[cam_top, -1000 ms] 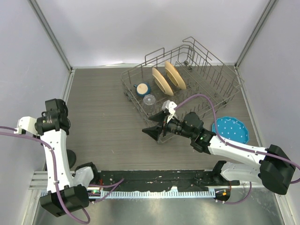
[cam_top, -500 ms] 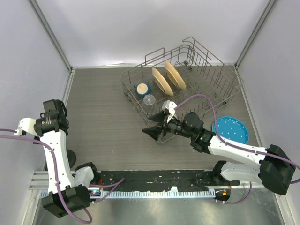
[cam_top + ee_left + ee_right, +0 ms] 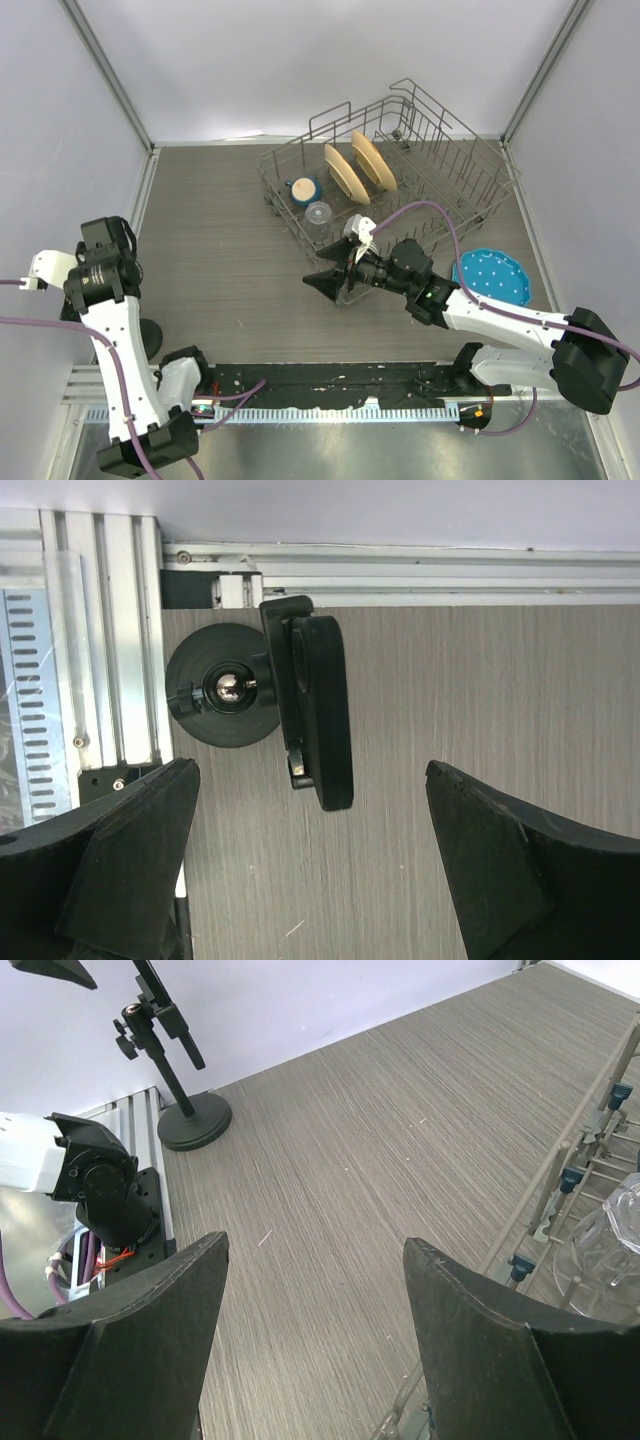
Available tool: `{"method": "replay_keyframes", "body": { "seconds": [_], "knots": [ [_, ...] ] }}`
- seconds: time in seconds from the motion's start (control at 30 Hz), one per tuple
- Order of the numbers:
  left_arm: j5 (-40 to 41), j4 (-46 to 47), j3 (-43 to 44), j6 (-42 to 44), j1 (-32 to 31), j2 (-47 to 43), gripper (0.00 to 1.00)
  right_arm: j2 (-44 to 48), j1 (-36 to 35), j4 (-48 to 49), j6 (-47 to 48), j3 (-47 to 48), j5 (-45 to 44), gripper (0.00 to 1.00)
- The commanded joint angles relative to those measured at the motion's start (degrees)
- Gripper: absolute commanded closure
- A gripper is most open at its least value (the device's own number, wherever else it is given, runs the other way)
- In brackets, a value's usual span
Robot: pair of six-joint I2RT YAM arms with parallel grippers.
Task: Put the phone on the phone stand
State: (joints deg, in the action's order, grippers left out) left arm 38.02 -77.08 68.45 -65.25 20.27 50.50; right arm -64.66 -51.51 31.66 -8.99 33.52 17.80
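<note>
The phone (image 3: 325, 710), a thin black slab seen edge-on from above, leans in the holder of the phone stand (image 3: 222, 685), whose round base sits in the table's near-left corner by the metal rail. My left gripper (image 3: 310, 860) hangs above it, open wide, both fingers clear of the phone. In the top view only a sliver of the stand's base (image 3: 150, 338) shows beside the left arm. In the right wrist view the phone stand (image 3: 190, 1120) is far off at the upper left. My right gripper (image 3: 335, 275) is open and empty over mid-table.
A wire dish rack (image 3: 440, 170) at the back right holds two wooden plates (image 3: 345, 172), a blue cup (image 3: 303, 189) and a clear glass (image 3: 319, 213). A blue scalloped plate (image 3: 492, 275) lies behind the right arm. An aluminium rail (image 3: 100, 660) runs along the near edge.
My left gripper has gone from shut to wide open, letting go of the phone, and the left arm has drawn back toward the near-left. The right arm has not moved.
</note>
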Motion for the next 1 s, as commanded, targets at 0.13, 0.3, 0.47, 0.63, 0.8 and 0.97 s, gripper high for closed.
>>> {"method": "replay_keyframes", "body": {
  "seconds": [0.13,0.3,0.47,0.63,0.8,0.97],
  "knots": [
    [-5.23,2.63,6.61,9.97,-2.69,-2.68,0.0,-1.16,0.18,2.09,-0.5,2.17,-1.35,0.24],
    [-16.28,7.02,7.23,12.25,-4.01,-3.65,0.0,-0.73,0.27,0.77,-0.5,2.43,-5.58,0.24],
    [-27.1,11.33,7.93,13.92,-5.33,-3.83,0.0,2.08,0.79,-1.33,-1.72,1.73,-11.89,0.24],
    [-43.24,19.5,5.48,14.98,-7.35,-3.74,0.0,6.82,1.06,-7.83,-3.13,1.81,-21.83,0.24],
    [-48.12,31.61,-1.02,14.01,-15.51,-5.15,0.0,14.91,1.23,-20.63,-5.15,2.17,-36.24,0.23],
    [-48.66,40.58,-5.94,14.01,-30.97,-2.61,0.0,24.48,1.23,-35.94,-7.96,3.83,-52.23,0.23]
  ]
}}
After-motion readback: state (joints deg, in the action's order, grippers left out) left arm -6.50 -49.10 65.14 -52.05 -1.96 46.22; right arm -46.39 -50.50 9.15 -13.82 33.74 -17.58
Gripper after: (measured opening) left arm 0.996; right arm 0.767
